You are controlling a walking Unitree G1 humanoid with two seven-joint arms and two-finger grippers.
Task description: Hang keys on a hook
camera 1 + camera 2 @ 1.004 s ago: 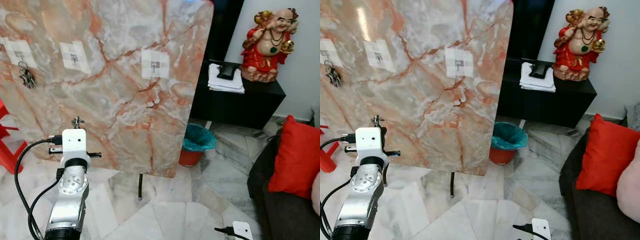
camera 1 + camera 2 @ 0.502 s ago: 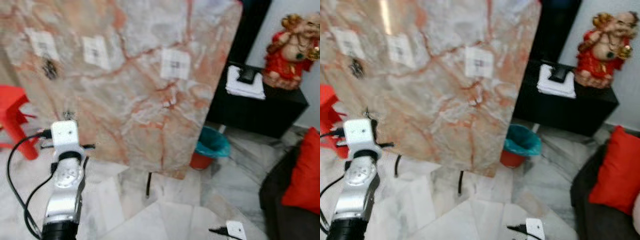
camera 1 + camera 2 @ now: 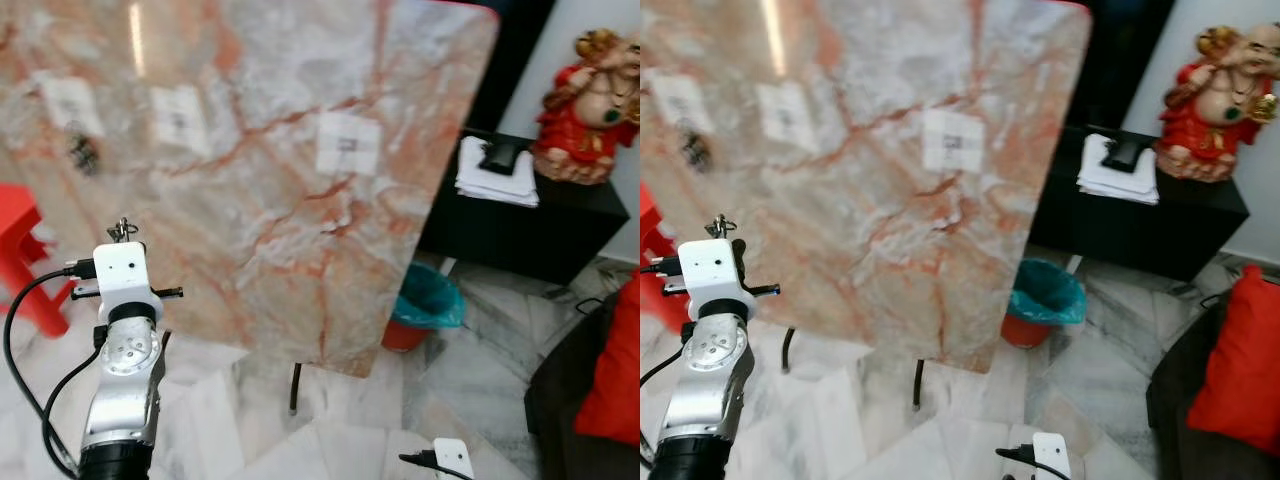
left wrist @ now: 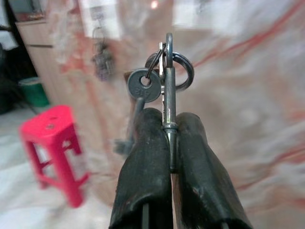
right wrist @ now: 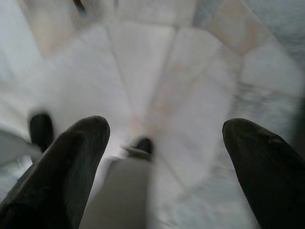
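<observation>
View has swung left since 1.0 s ago; board (image 3: 300,200) now fills more of frame, blurred. Left gripper (image 4: 170,138) still clamps keys (image 4: 162,76), raised before board, below hooks (image 3: 345,148). Right gripper (image 5: 164,143) spread wide over floor. No legible writing.

Marble board (image 3: 270,200) (pink-veined) carries three hooks, one with keys (image 3: 82,152).
</observation>
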